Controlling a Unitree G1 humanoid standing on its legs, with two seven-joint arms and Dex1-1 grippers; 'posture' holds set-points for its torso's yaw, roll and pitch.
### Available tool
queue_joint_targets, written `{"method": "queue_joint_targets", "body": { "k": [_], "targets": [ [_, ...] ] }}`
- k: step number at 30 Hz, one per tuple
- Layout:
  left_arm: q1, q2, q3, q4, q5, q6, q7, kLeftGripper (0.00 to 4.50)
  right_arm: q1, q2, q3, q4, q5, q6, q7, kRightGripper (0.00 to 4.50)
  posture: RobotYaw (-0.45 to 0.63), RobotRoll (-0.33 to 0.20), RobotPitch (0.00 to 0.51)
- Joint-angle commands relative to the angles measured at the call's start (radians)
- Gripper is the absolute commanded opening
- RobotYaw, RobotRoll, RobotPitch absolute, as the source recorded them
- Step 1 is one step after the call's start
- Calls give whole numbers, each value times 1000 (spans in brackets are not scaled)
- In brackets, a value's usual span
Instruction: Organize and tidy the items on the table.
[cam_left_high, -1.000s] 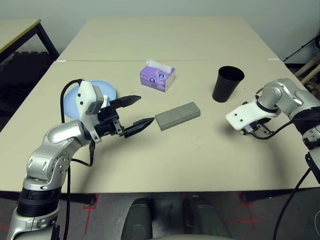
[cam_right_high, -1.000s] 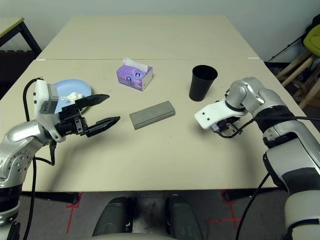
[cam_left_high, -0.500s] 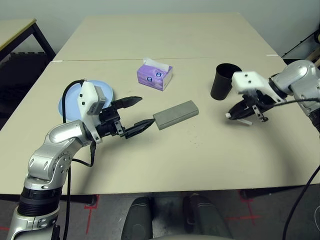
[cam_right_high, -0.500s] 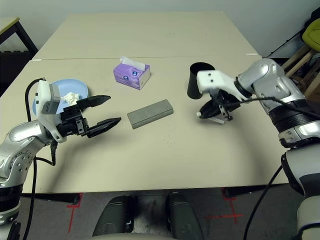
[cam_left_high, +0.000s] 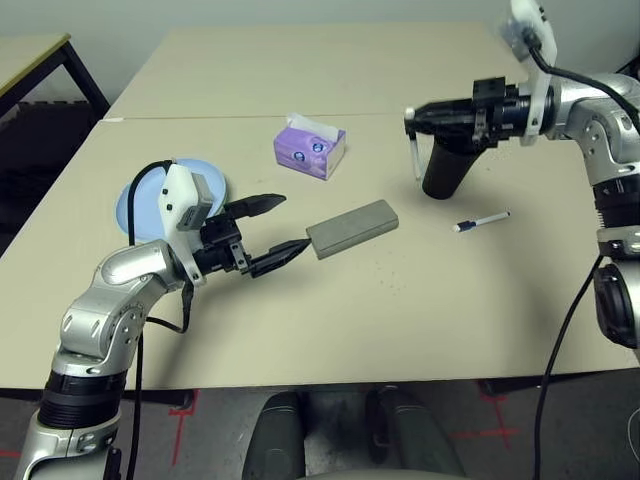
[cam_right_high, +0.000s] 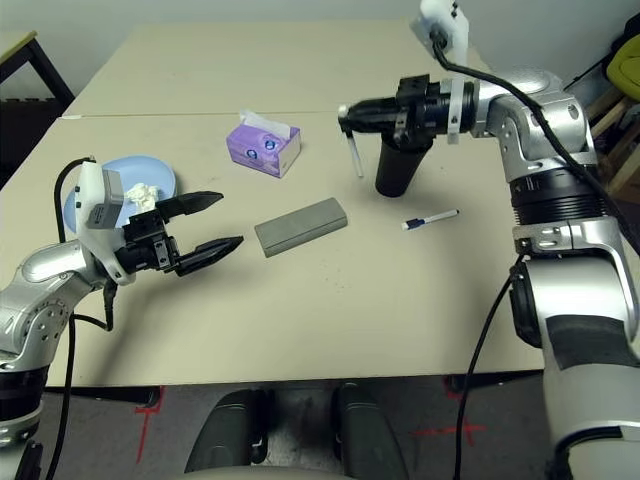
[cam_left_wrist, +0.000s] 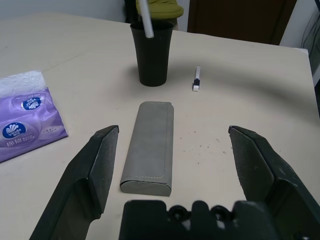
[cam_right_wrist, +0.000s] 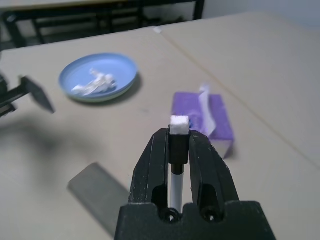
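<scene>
White pen (cam_right_high: 354, 152) now hangs pinched in the raised right gripper (cam_right_high: 347, 113) above the table (cam_right_high: 330, 300); left gripper (cam_right_high: 215, 222) stays spread, empty.

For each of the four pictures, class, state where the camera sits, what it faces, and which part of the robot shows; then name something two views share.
Left eye, right eye: head, looking down at the table over both arms.
Left wrist: on the left arm, facing the grey case and black tumbler between the open left gripper fingers.
Right wrist: on the right arm, along the right gripper shut on a white pen, facing the blue plate.
Shared: purple tissue box.
</scene>
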Motion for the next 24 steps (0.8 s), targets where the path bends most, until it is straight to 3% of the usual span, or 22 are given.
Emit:
{"method": "queue_joint_targets", "body": {
  "k": [1,9,24],
  "targets": [
    [5,10,-9,6,14,-10,-13,4500,-35,19,-50,65,-13,-113,-99,427,69,0,101],
    [4,8,-5,8,17,-15,-14,4500,-81,23,-104,220,-47,-325,-259,427,68,0,99],
    [-12,-11,2,16,7,-23,-4,4500,67,-28,-111,151,-53,-286,-292,427,57,0,105]
  ]
}}
